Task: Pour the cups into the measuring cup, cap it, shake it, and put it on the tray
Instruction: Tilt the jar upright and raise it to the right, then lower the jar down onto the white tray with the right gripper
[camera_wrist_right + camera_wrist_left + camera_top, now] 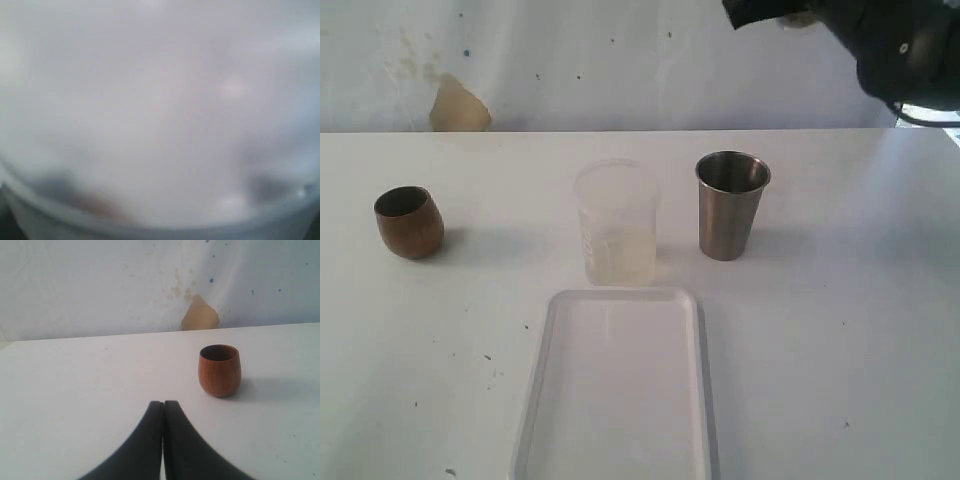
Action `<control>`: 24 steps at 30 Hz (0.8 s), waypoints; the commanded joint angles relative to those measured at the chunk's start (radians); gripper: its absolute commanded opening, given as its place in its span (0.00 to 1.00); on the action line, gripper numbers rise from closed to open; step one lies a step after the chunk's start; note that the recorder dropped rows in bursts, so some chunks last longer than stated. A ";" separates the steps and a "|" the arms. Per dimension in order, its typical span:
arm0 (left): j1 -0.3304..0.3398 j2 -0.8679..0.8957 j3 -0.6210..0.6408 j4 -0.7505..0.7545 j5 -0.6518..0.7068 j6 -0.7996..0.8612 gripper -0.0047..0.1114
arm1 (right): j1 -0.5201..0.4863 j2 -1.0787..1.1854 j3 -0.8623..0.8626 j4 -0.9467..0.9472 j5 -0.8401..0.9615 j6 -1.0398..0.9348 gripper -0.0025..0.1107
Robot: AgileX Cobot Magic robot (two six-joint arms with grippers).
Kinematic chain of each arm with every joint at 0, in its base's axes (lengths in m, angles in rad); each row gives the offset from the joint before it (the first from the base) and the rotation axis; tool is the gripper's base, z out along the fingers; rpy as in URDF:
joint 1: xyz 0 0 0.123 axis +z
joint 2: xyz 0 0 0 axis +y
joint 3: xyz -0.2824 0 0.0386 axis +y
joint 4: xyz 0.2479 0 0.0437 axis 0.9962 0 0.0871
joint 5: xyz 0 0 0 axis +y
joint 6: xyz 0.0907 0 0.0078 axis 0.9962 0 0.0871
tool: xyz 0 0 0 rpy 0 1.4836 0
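The small brown wooden cup (pixel 409 221) stands upright at the table's left, also seen as the wooden cup (pixel 219 370) in the left wrist view. My left gripper (pixel 163 403) hovers low, short of it and to one side, its jaws pressed together and empty. The clear measuring cup (pixel 615 222) stands mid-table with the steel tumbler (pixel 730 203) upright to its right. The white tray (pixel 616 385) lies in front of them. My right arm (pixel 905 50) is raised at the top right. A frosted translucent beaker (pixel 160 125) fills its wrist view, hiding the jaws.
A white wall with a tan patch (pixel 458 108) backs the table. Bare tabletop lies between the wooden cup and the measuring cup, and to the right of the tumbler and the tray.
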 commanded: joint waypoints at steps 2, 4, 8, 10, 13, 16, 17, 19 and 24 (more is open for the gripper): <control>-0.001 -0.005 0.005 -0.007 -0.011 -0.001 0.05 | -0.002 -0.122 0.034 0.014 0.131 0.269 0.02; -0.001 -0.005 0.005 -0.007 -0.011 -0.001 0.05 | 0.000 -0.188 0.085 0.014 0.153 0.323 0.02; -0.001 -0.005 0.005 -0.007 -0.011 -0.001 0.05 | 0.000 -0.293 0.177 0.014 0.232 0.372 0.02; -0.001 -0.005 0.005 -0.007 -0.011 -0.001 0.05 | 0.000 -0.334 0.212 0.014 0.261 0.407 0.02; -0.001 -0.005 0.005 -0.007 -0.011 -0.001 0.05 | 0.000 -0.401 0.256 0.014 0.355 0.427 0.02; -0.001 -0.005 0.005 -0.007 -0.011 -0.001 0.05 | 0.000 -0.464 0.284 0.017 0.493 0.427 0.02; -0.001 -0.005 0.005 -0.007 -0.011 -0.001 0.05 | 0.000 -0.483 0.293 0.017 0.551 0.427 0.02; -0.001 -0.005 0.005 -0.007 -0.011 -0.001 0.05 | 0.000 -0.513 0.308 0.023 0.617 0.427 0.02; -0.001 -0.005 0.005 -0.007 -0.011 -0.001 0.05 | 0.013 -0.597 0.391 0.040 0.682 0.369 0.02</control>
